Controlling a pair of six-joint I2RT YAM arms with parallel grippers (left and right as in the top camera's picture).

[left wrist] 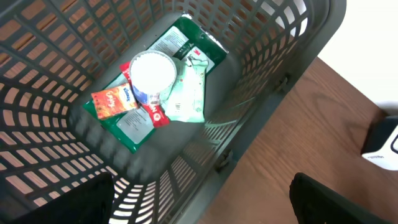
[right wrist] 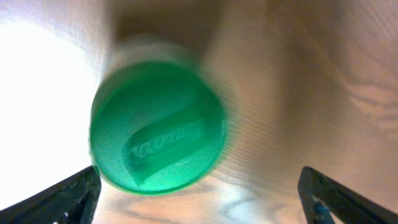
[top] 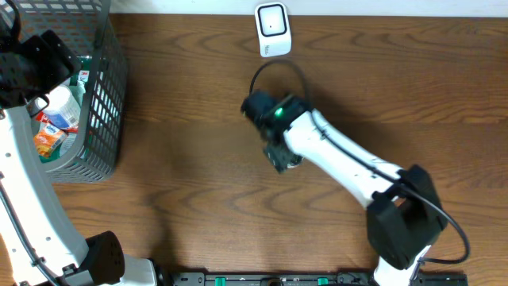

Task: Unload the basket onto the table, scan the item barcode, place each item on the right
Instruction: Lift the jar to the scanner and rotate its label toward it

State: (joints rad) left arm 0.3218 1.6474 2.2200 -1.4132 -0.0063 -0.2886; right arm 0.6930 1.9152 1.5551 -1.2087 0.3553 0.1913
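In the right wrist view an item with a round green lid (right wrist: 158, 127) stands on the wooden table, blurred, just ahead of my right gripper (right wrist: 199, 196). The jaws stand wide open and hold nothing, and the lid lies close to the left finger (right wrist: 68, 199). From overhead the right gripper (top: 279, 153) covers the item at mid-table. A white barcode scanner (top: 271, 29) stands at the table's far edge. My left gripper (left wrist: 199, 202) hangs open and empty over the grey basket (left wrist: 280, 56).
The basket (top: 103, 95) at the far left holds a white-lidded tub (left wrist: 151, 73), a green packet (left wrist: 196, 46), a pale packet (left wrist: 186, 96) and an orange pack (left wrist: 114, 101). The scanner (left wrist: 382, 143) shows at the right edge of the left wrist view.
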